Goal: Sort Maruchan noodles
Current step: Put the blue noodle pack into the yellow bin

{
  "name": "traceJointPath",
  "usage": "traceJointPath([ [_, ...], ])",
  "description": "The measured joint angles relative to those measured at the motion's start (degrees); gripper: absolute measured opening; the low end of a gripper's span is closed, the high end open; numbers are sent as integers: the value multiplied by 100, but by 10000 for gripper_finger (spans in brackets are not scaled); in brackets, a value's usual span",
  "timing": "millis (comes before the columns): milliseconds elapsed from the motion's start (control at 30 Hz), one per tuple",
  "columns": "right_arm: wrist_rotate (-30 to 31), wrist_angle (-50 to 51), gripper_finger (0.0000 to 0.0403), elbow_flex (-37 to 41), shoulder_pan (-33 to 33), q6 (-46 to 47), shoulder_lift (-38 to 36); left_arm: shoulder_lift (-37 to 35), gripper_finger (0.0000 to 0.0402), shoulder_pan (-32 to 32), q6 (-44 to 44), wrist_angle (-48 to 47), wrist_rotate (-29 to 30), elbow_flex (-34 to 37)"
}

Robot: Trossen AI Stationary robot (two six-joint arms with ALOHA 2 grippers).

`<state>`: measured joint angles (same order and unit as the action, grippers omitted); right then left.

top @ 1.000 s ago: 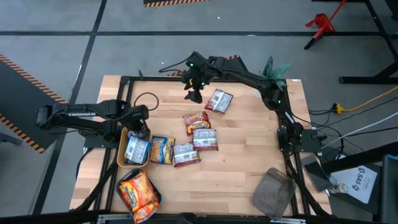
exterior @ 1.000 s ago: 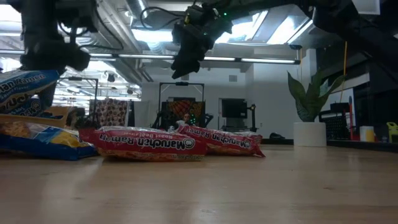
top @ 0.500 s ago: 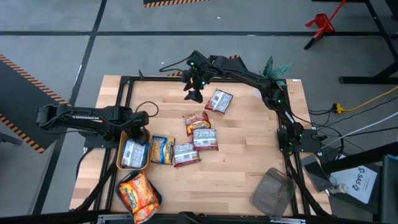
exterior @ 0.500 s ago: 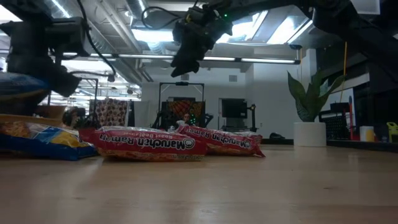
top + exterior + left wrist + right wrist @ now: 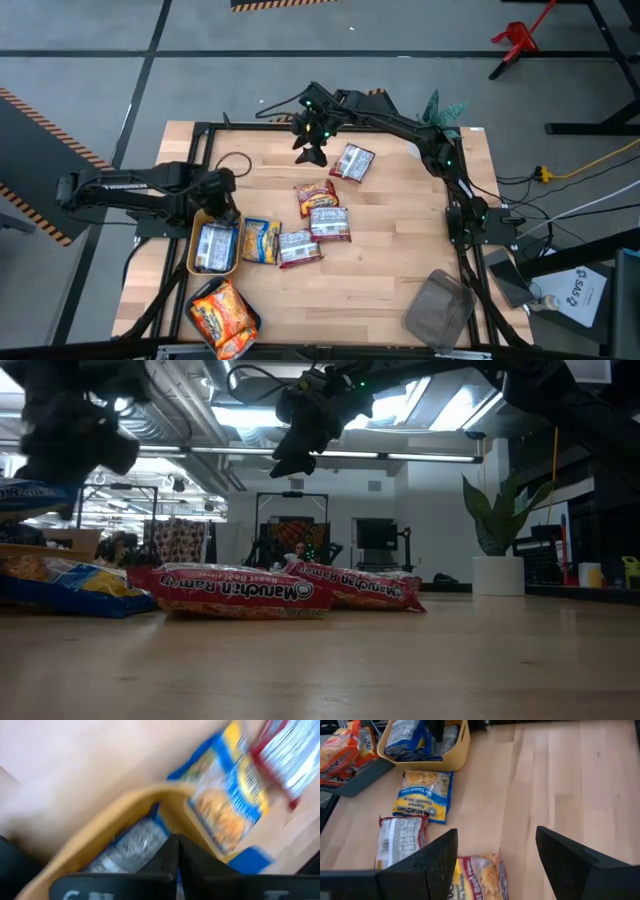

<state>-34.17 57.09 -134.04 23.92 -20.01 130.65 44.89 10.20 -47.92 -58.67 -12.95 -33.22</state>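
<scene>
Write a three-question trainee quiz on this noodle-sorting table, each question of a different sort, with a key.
1. True or false: the yellow tray holds a blue-and-silver packet.
2. Which end effector is open? A) the left end effector above the yellow tray B) the right end effector hovering over the far side of the table
3. Fill in: the orange packets lie in the ____ tray at the table's near edge.

Key: 1 true; 2 B; 3 dark grey.
</scene>
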Motion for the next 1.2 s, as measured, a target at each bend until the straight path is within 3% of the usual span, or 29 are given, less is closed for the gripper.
traceJointPath([
  [100,-4,-332,252,-10,-133,-126,85,-103,0,1,29,-87,505,-441],
  [300,-595,-1017,252,-5,-648,303,511,-278,4,1,316,-356,1262,-1370],
  [533,-196,-2120,261,4,-1232,697,1350,-540,52,-1,786,-339,1114,-1925],
  [700,135,-2979,313,2,-1262,1738,1730,-736,87,1,798,-332,1081,-2051],
  [800,27,-3009,342,2,-1297,2085,1882,-862,98,1,794,-348,1073,-2051],
  [933,38,-3007,350,2,-1628,2107,2063,-954,100,1,756,-348,1061,-2051],
  [1200,961,-3048,351,0,-1949,2075,2253,-976,101,1,758,-348,1195,-2049],
])
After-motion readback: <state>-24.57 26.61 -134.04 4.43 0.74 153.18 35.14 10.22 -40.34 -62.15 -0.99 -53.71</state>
